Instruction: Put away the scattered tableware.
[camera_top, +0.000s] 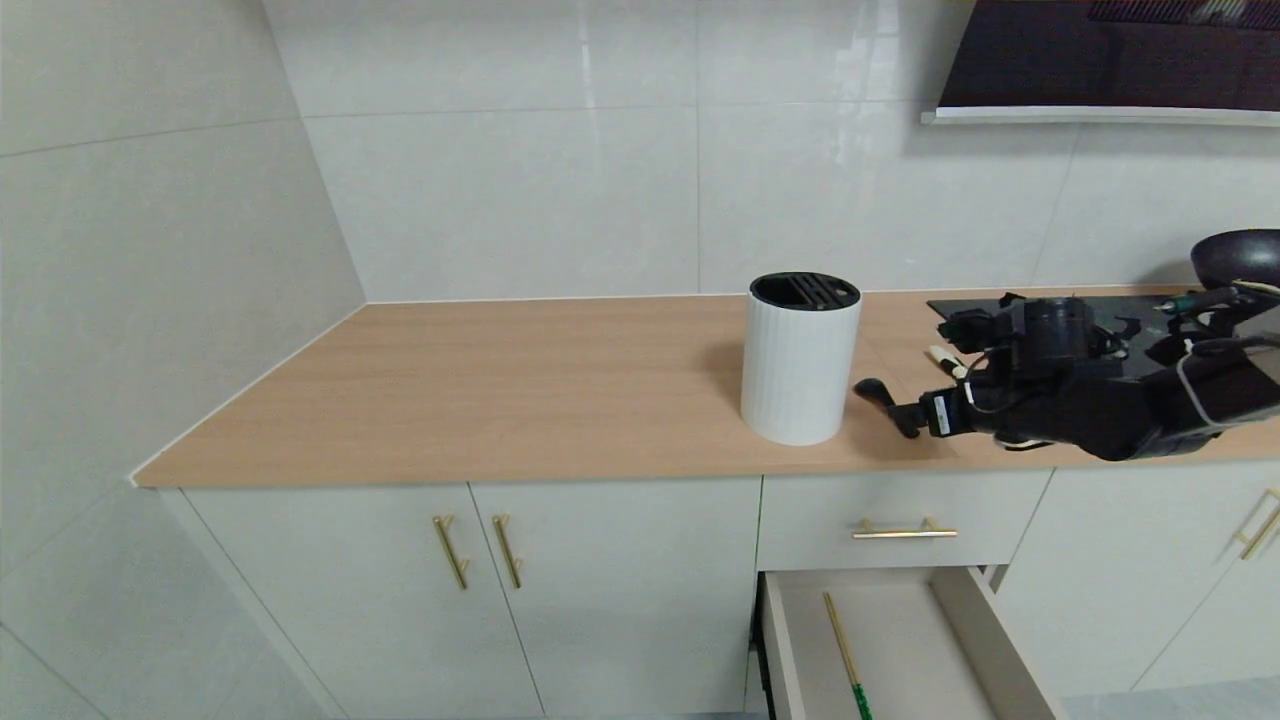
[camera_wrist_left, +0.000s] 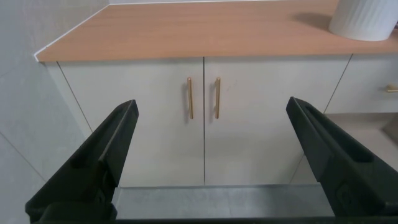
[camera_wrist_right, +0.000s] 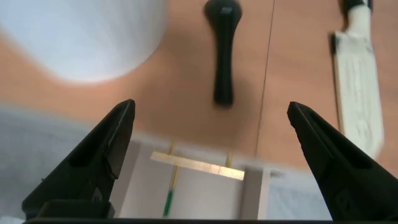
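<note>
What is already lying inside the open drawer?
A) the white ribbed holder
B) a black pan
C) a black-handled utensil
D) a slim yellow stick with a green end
D: the slim yellow stick with a green end lies on the floor of the open drawer, while the black-handled utensil and the white ribbed holder are up on the countertop.

Gripper: the left gripper (camera_wrist_left: 211, 104) has its two dark fingers (camera_wrist_left: 102, 158) spread wide, nothing between them.
Cabinet: pale double doors (camera_wrist_left: 143, 118) face the camera, beyond the fingers.
Handles: two slim gold bars (camera_wrist_left: 190, 98) stand upright, side by side at the door seam.
Countertop: a light wood surface (camera_wrist_left: 205, 28) tops the cabinet.
Container: a white ribbed cylinder (camera_wrist_left: 367, 18) stands on the wood.
Wall: pale tiles (camera_wrist_left: 25, 93) beside the cabinet.
</note>
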